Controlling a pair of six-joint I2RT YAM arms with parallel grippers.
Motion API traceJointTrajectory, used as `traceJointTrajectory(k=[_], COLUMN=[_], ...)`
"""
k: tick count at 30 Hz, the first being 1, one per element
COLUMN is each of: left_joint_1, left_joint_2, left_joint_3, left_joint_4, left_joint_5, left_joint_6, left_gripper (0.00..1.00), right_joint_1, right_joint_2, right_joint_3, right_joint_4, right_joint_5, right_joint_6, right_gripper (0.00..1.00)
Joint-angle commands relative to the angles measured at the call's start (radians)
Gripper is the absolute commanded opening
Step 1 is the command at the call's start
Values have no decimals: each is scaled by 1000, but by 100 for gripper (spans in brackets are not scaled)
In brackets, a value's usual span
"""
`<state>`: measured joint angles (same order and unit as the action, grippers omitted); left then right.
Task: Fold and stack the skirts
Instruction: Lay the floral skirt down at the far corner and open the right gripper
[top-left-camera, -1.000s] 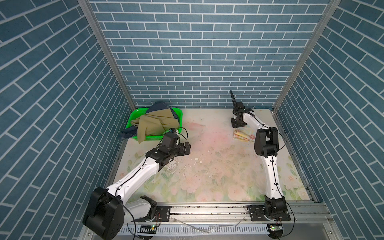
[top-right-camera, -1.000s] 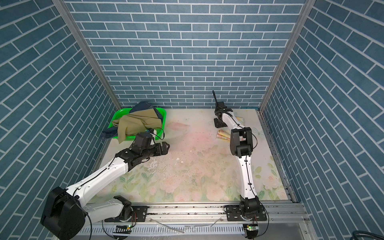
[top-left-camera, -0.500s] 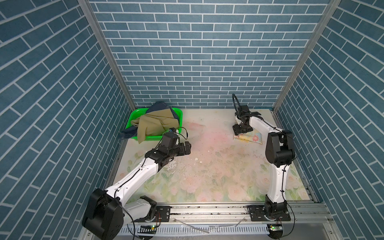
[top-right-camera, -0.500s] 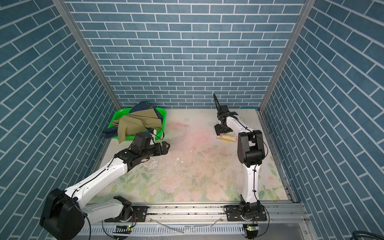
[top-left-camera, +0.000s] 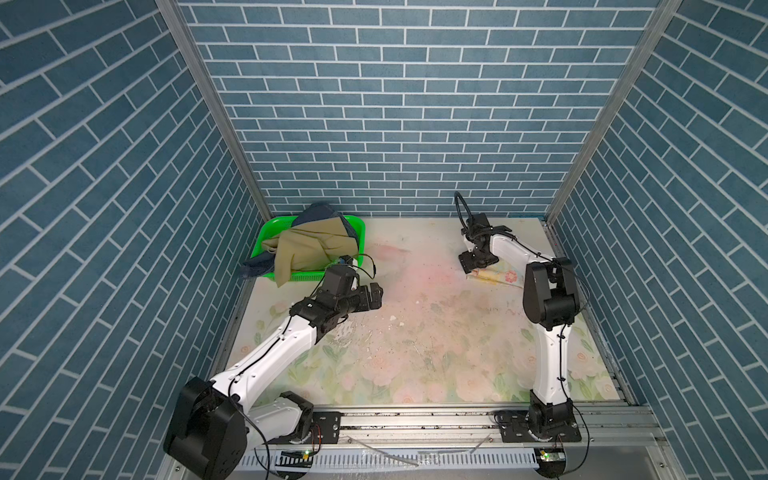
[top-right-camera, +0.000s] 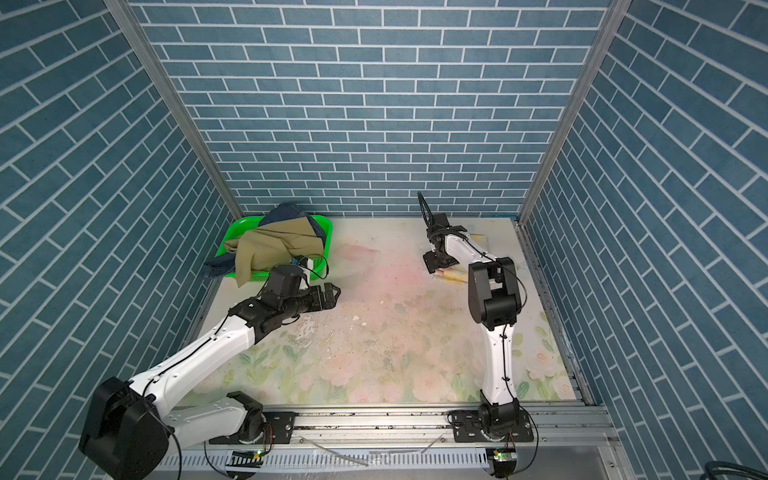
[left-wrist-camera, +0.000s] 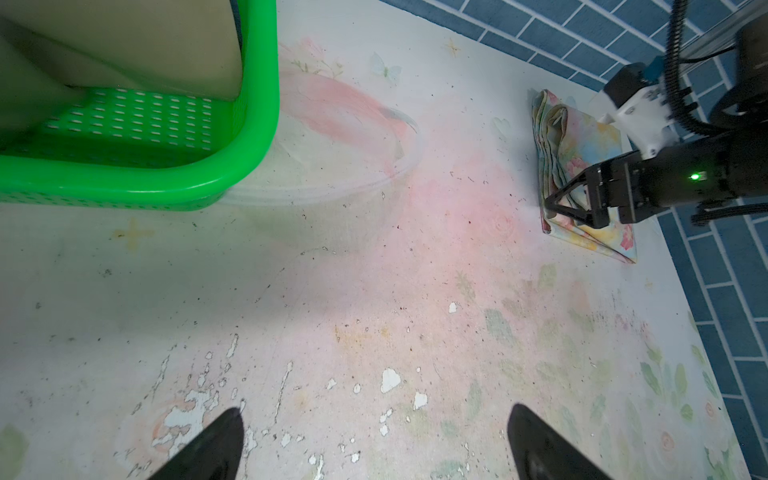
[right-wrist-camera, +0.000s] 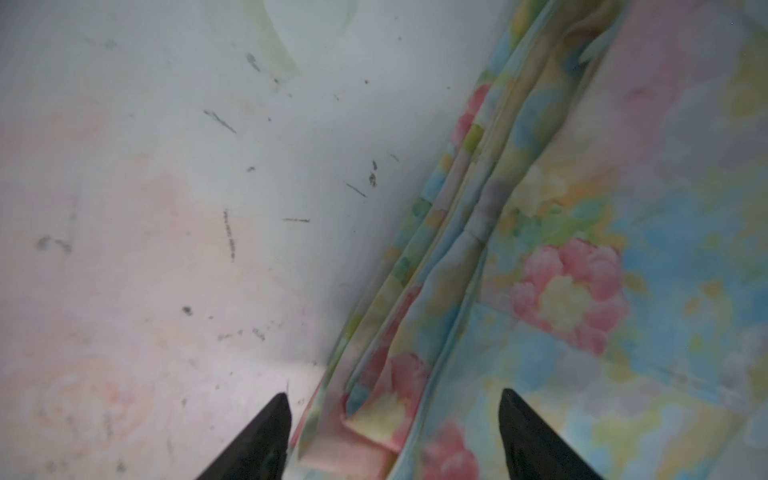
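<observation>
A worn floral bench (top-left-camera: 415, 340) with two robot arms. At far right a folded floral skirt (left-wrist-camera: 582, 137) lies flat. The right fingers (right-wrist-camera: 257, 453) hang low over its left edge, apart, one above bare bench and one above cloth, clamping nothing. At far left a green basket (top-left-camera: 266, 232) holds a khaki skirt (top-left-camera: 307, 245) heaped on a denim skirt (top-left-camera: 320, 210), both spilling over the rim. The left fingers (left-wrist-camera: 212, 453) hover just beside the basket, wide apart and empty.
</observation>
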<state>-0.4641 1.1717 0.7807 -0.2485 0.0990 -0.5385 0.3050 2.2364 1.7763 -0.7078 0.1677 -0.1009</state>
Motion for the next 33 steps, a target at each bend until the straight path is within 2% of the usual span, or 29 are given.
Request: traceJointTrajectory(k=[1,16,19,28,33], left_joint_1=[5,5,5,5,5], left_joint_2=[-23,47,71,99,107], left_joint_3=[7,62,80,127,168], left_joint_4=[-6,-12,-15,-42,-80], left_joint_5=[0,1,4,-19,-55], left_joint_6=[3,4,4,4,20], left_gripper=[100,100,100,100,100], right_joint_1=[-9,-146,-165,-217,-221], right_joint_2=[45,76,102,206,185], right_joint_3=[38,47,92,265,266], right_joint_4=[-66,-30,-34,-67,-32], right_joint_5=[83,81,93,82,78], right_joint_6=[-105,-266,-285,-275,-269], right_gripper=[77,73,74,74,74])
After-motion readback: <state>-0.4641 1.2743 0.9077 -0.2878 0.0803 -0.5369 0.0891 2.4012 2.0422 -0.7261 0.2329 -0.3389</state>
